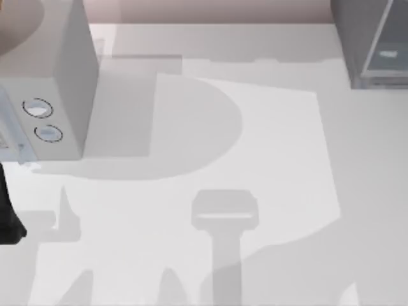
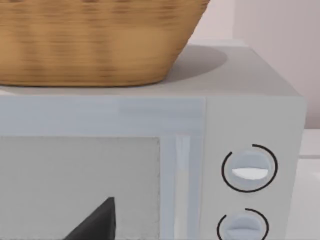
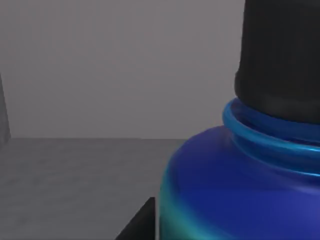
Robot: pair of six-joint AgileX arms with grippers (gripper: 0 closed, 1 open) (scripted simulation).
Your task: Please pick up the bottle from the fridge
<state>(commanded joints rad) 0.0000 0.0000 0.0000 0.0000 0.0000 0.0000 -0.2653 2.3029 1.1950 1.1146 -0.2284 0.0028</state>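
Bottle (image 3: 235, 185): it is looming right up against the right wrist camera, blue body swelling below, black cap (image 3: 280, 55) rising above, so its long axis is standing upright.

Where it is sitting: on a dark grey floor with a dark grey wall behind it, which reads as the inside of the fridge (image 1: 373, 41), the cabinet showing at the far right corner of the table (image 1: 274, 159) in the top view.

Right gripper: one dark finger tip (image 3: 140, 222) is poking in just beside the bottle's body; whether the fingers are spread, clenched or already on the bottle cannot be told.

Key relation: the bottle is lying straight ahead of the right gripper and very close, so the grasp looks to turn on the fingers straddling the round body side-on, across the upright axis.

Nearer arm: the right one, by a long way.

Left arm: it is sitting at the table's left edge, its camera facing the light grey box with two dials (image 2: 249, 170) and a wicker basket (image 2: 95, 40) on top; a dark finger tip (image 2: 97, 222) is showing, grip state impossible to tell.

Stage, as a judgement: approach looks nearly complete, lift not yet made.
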